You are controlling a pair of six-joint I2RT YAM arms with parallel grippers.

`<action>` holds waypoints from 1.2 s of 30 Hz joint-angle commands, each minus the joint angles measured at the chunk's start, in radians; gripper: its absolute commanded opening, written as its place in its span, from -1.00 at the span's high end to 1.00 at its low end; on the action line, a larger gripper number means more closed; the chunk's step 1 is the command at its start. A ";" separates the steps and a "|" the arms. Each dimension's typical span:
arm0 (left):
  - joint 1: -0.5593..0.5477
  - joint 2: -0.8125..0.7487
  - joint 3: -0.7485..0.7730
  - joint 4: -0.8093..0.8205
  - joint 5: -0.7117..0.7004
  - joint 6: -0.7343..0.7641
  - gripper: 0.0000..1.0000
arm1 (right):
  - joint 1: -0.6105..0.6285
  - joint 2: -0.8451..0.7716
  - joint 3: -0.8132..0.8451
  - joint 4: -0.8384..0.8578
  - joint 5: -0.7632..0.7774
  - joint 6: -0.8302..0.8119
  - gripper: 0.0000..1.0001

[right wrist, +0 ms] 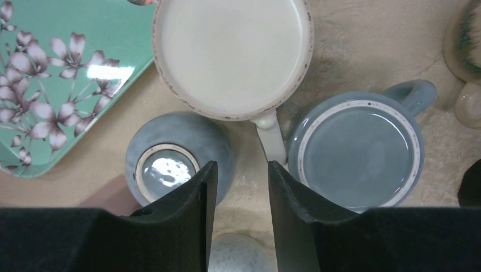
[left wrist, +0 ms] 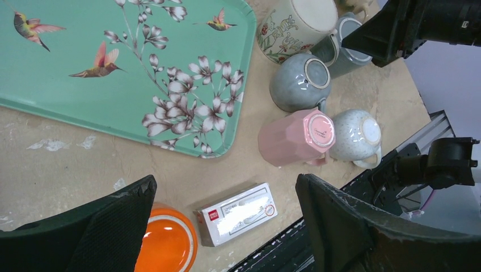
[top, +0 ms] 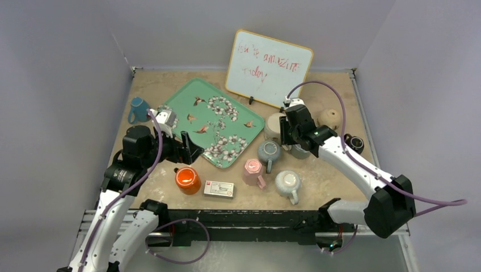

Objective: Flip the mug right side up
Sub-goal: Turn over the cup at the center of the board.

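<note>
From above and behind, the right gripper (top: 285,140) is seen hanging low over a cluster of mugs right of the table's centre. It is just beside the large cream mug (top: 274,126) of glazed ceramic with floral sides, which apparently stands base-up by a corner of the teal flowered tray (top: 187,93). The left gripper (top: 192,150) is held well apart from it, by the tray's near edge.

At the left wrist, the left gripper (left wrist: 226,182) is shown with its fingers spread wide and nothing between them. The cream mug (left wrist: 295,22) lies far off at the upper edge.

At the right wrist, the right gripper (right wrist: 241,170) is shown with its fingers close together. A narrow gap is left, through which bare table is seen, and nothing is clamped. The cream mug (right wrist: 232,56) lies directly ahead of the fingertips, its handle (right wrist: 273,139) pointing toward the gap, nearer the right finger. It is flanked by a round grey-blue glazed mug (right wrist: 170,153) and a wider blue-grey mug (right wrist: 360,150), both base-up and close by. A small sideways correction is therefore judged necessary. The handle should be fully enclosed before any lift, so that the neighbours are not knocked.
</note>
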 commanded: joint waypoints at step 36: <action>0.003 0.001 -0.011 0.022 -0.017 -0.017 -0.84 | -0.035 0.220 0.093 0.056 -0.022 -0.144 0.17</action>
